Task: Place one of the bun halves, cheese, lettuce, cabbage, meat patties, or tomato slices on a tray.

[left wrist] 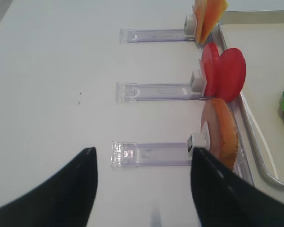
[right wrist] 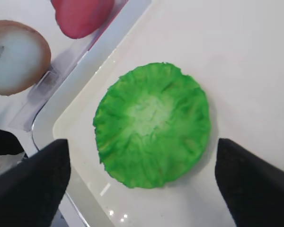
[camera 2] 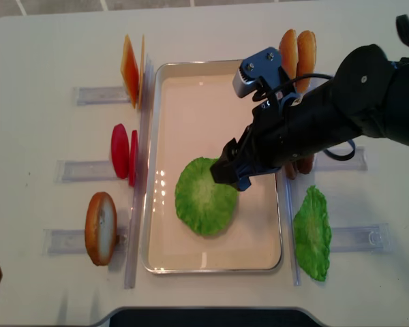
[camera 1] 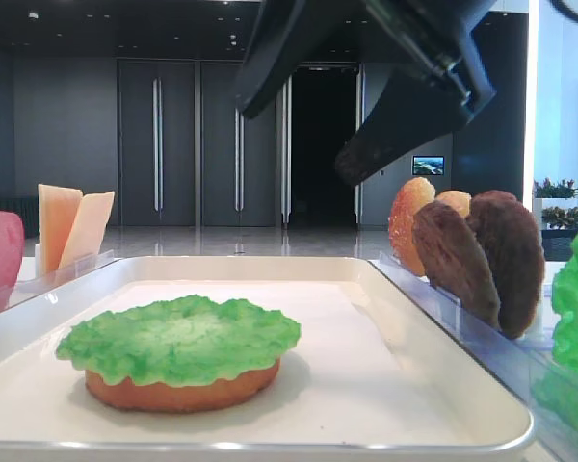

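Lettuce [right wrist: 152, 124] hides most of the bun half [camera 1: 181, 390] beneath; right gripper [right wrist: 142, 182] spread apart above.

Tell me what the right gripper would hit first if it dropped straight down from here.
Most likely the lettuce: the open right gripper points down at it, the leaf lying on a bun half in the tray. Exact height is unclear.

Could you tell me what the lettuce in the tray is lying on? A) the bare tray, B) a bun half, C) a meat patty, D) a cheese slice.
B: the low front view shows the lettuce draped over a golden-brown bun half on the tray.
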